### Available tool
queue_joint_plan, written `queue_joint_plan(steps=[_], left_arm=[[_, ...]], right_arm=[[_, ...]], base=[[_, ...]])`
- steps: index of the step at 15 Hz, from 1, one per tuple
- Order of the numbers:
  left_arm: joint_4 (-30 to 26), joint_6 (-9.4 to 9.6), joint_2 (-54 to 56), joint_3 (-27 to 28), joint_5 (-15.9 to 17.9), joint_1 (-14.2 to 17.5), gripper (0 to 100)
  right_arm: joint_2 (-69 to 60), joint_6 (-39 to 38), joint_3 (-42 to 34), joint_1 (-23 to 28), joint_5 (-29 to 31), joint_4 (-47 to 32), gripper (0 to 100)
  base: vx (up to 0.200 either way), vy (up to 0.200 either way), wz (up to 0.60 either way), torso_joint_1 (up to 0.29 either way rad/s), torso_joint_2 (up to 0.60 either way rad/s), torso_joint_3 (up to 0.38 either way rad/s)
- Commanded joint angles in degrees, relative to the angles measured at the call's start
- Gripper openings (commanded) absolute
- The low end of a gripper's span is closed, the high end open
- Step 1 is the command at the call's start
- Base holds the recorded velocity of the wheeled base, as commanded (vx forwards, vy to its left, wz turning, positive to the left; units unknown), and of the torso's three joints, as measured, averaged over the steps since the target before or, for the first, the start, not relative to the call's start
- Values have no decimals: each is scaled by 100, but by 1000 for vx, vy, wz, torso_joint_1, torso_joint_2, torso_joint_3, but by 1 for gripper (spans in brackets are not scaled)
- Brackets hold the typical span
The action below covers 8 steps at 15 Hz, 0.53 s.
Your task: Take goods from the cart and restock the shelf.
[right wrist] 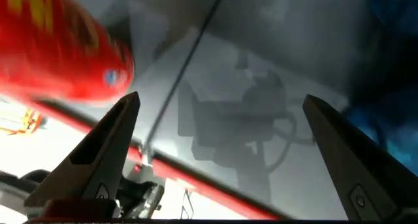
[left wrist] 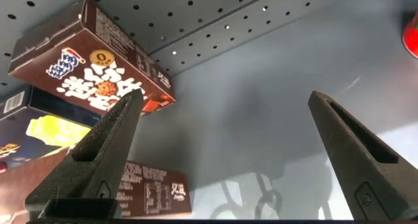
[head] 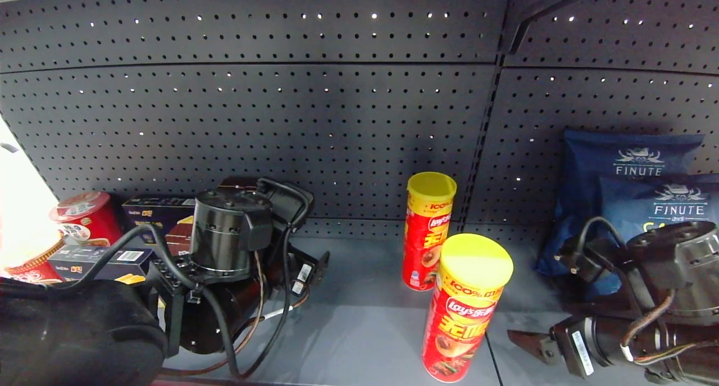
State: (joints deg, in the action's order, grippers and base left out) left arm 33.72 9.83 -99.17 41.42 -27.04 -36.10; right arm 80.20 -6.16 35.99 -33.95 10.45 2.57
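Two red chip cans with yellow lids stand upright on the grey shelf (head: 359,324): one near the front (head: 469,310), one behind it by the pegboard (head: 428,231). My right gripper (head: 528,341) hovers low at the shelf's front edge, just right of the front can, open and empty (right wrist: 221,101); the red can (right wrist: 59,51) lies beside one finger. My left gripper (head: 312,271) rests over the left part of the shelf, open with nothing in it (left wrist: 225,98). A brown cookie box (left wrist: 98,61) leans on other boxes just beyond one of its fingers (left wrist: 108,152).
Red noodle cups (head: 84,217) and stacked dark boxes (head: 154,212) fill the shelf's left end. Blue snack bags (head: 635,178) lean on the pegboard at the right. Bare shelf floor lies between the left arm and the cans. A red strip (right wrist: 85,123) edges the shelf front.
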Motion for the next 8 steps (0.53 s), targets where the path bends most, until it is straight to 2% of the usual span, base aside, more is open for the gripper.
queue_joint_plan(steps=[1,8], left_arm=[[3,-7,-102,76,-3,6,100],[3,2,-111,85,-3,32,100]], right_arm=[[426,0,312,-121,80,-2,100],[461,0,260,-349,71,-2,100]], base=[[0,0,0,0,0,0],[0,0,0,0,0,0]])
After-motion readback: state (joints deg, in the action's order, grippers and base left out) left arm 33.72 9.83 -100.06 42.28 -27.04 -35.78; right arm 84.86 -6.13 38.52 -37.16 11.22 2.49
